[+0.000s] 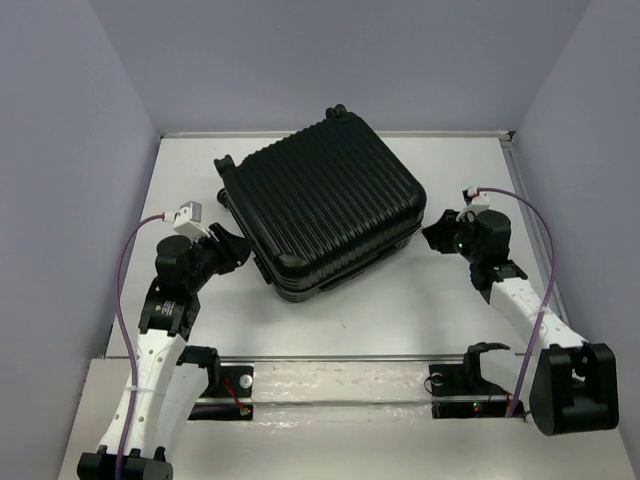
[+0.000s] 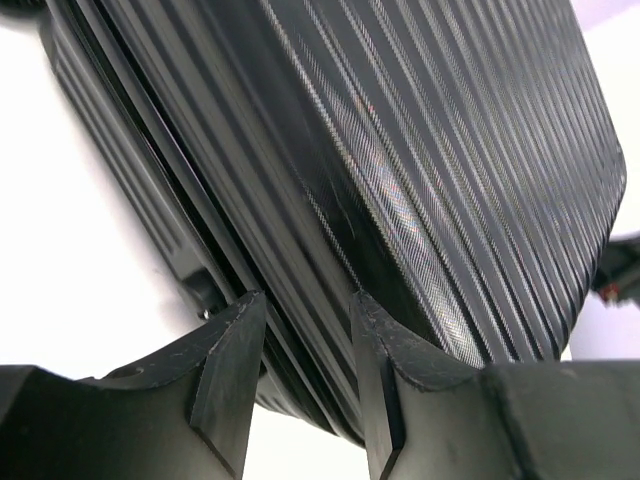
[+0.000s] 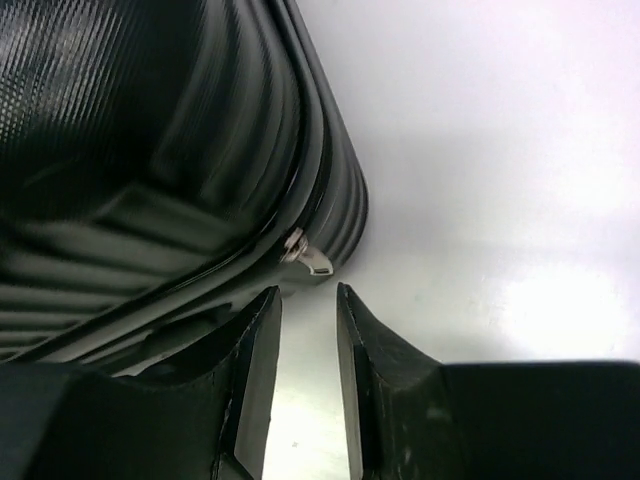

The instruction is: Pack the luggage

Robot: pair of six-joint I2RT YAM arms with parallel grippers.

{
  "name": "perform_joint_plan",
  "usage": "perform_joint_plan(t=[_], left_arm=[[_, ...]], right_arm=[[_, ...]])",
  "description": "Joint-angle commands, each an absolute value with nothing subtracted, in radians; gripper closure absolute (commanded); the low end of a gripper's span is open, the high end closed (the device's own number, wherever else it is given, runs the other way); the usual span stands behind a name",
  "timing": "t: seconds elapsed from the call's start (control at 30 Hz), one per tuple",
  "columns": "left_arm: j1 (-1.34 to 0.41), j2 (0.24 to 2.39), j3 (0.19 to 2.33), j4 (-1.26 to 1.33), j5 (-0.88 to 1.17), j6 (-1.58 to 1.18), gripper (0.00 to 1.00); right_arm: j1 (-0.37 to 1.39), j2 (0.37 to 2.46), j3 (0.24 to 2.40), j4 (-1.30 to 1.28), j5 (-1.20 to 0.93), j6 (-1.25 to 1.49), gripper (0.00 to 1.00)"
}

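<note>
1. One luggage (image 1: 325, 200) lay shut and flat on the one table (image 1: 420, 300), skewed, between two grippers.
2. The left gripper (image 1: 238, 252) sat at its near-left corner, fingers (image 2: 225, 370) narrowly apart and clamping nothing.
3. The right gripper (image 1: 435, 235) sat just off the right corner, its fingers (image 3: 255, 370) narrowly parted and empty.
4. Only the right wrist view showed one silver zipper pull (image 3: 305, 258), just beyond the fingertips. Only the overhead showed the whole case.

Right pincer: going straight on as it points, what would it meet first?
Likely the silver zipper pull on the luggage corner, just ahead of the right pincer; depth is unclear.
</note>
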State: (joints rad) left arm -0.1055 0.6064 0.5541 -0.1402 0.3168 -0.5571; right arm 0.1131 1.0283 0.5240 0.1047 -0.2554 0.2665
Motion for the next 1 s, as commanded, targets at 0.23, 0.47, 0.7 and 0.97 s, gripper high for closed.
perform_joint_plan(t=[0.23, 0.47, 0.7, 0.97], left_arm=[[-0.109, 0.618, 0.571, -0.198, 0.460, -0.543, 0.50], [-0.109, 0.597, 0.575, -0.221, 0.463, -0.531, 0.50], [-0.109, 0.595, 0.560, -0.198, 0.475, -0.545, 0.51], [-0.109, 0.589, 0.535, -0.173, 0.497, -0.572, 0.53]], right_arm=[[-0.124, 1.324, 0.506, 0.667, -0.903, 0.322, 0.45], [-0.133, 1.430, 0.525, 0.798, -1.023, 0.359, 0.45], [-0.133, 1.529, 0.520, 0.962, -1.075, 0.453, 0.46], [-0.133, 1.577, 0.538, 0.985, -1.048, 0.477, 0.59]])
